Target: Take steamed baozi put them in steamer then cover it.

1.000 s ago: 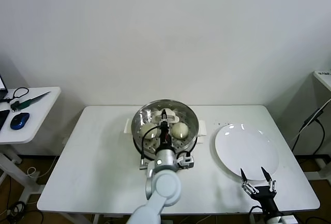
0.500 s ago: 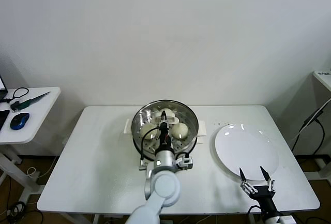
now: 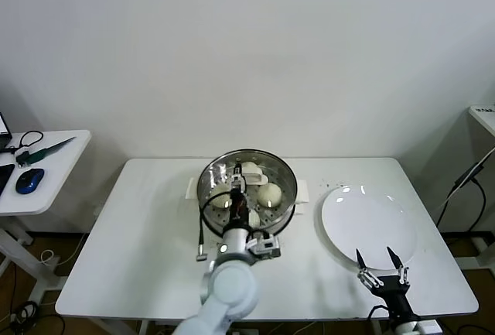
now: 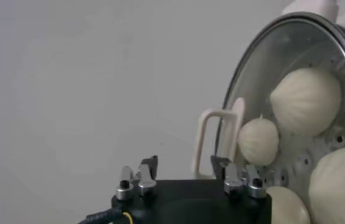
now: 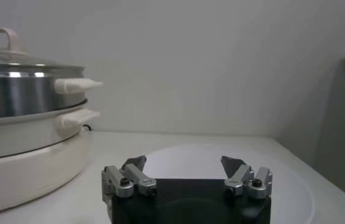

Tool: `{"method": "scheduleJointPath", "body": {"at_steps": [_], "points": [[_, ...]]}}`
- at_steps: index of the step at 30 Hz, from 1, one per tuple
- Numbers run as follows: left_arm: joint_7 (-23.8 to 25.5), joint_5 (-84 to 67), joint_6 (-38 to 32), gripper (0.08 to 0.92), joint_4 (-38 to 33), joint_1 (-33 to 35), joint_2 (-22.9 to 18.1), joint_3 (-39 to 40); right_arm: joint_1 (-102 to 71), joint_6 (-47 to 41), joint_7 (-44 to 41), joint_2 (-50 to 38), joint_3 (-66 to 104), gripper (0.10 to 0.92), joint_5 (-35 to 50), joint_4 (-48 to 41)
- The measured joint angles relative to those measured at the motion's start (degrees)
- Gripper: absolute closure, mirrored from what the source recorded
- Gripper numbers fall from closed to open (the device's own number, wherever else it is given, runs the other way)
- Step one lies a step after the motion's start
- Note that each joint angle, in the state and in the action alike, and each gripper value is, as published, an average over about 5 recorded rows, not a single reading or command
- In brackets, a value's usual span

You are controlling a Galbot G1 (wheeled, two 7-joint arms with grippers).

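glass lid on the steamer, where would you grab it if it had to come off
Probably by the cream-white handle at the centre of the glass lid, from straight above. It stands up as an open loop that fingers can close across, while the lid's metal rim sits flush on the steamer. The left gripper is open beside it.

A white tabletop [image 3: 147,227] fills the middle of the head view, set against a plain pale wall [image 3: 247,49]. On its right part lies a flat round white plate [image 3: 370,228], bare and lying flat, its near rim set back from the tabletop's front edge; the same plate [image 5: 191,159] shows pale and low in the right wrist view. To the left, apart from the main tabletop, stands a smaller white side table [image 3: 46,172] carrying a blue computer mouse [image 3: 29,181], a black cable [image 3: 31,137] and a dark green tool [image 3: 42,149] lying near the mouse. At the far right edge the corner of another white surface [image 3: 484,114] is visible, with a dark cable [image 3: 468,176] hanging below it.
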Motion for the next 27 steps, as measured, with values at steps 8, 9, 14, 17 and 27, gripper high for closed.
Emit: {"method": "scheduleJointPath", "body": {"at_steps": [8, 9, 14, 17, 27], "points": [[-7.8, -17.9, -6.5, 0.197, -8.7, 7.0, 4.8, -5.5, 0.3, 1.5, 1.6, -1.0, -0.8, 0.203, 0.5, 0.2], [-9.2, -21.3, -8.0, 0.187, -9.6, 8.1, 5.1, -6.8, 0.4, 1.8, 1.8, -1.0, -0.9, 0.203, 0.5, 0.2], [-15.4, -39.0, -16.5, 0.178, -12.6, 13.5, 5.8, -15.2, 1.1, 3.3, 2.9, -0.5, -1.3, 0.203, 0.4, -0.2], [-17.5, -49.8, -21.9, 0.177, -13.0, 16.4, 6.4, -21.1, 1.5, 4.3, 3.4, -0.1, -1.3, 0.203, 0.5, -0.7], [-18.1, -79.7, -35.1, 0.177, -6.8, 22.2, 9.2, -33.3, 2.8, 7.9, 4.0, 0.1, -2.5, 0.203, 2.1, -3.4]]}}
